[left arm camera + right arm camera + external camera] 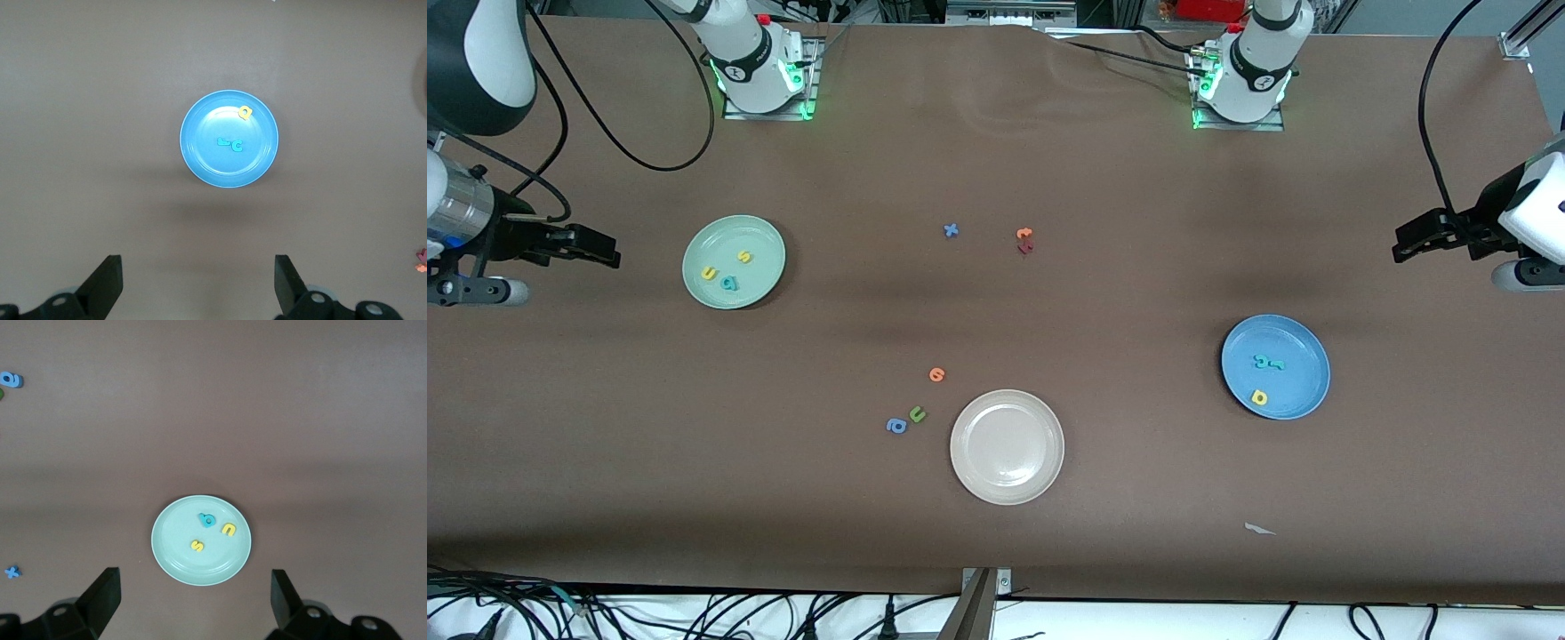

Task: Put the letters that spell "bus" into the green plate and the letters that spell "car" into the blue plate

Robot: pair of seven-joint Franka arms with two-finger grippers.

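Observation:
The green plate [767,260] lies toward the right arm's end of the table and holds a yellow s [743,257], a yellow u [708,273] and a teal b [729,284]. The right wrist view shows the same plate [179,561] with its b [207,519], u [228,530] and s [197,545]. The blue plate [1305,384] lies toward the left arm's end and holds a teal c [1263,361], a teal r [1278,364] and a yellow a [1259,396]. My right gripper [598,249] hangs open and empty beside the green plate. My left gripper [1408,245] hangs open and empty over the table's end.
A cream-white plate [1007,480] sits near the front camera at mid-table. Beside it lie an orange letter [936,374], a green u [917,414] and a blue a [896,426]. Farther off are a blue x [951,230] and orange and dark red letters [1024,240]. A white scrap [1259,530] lies near the front edge.

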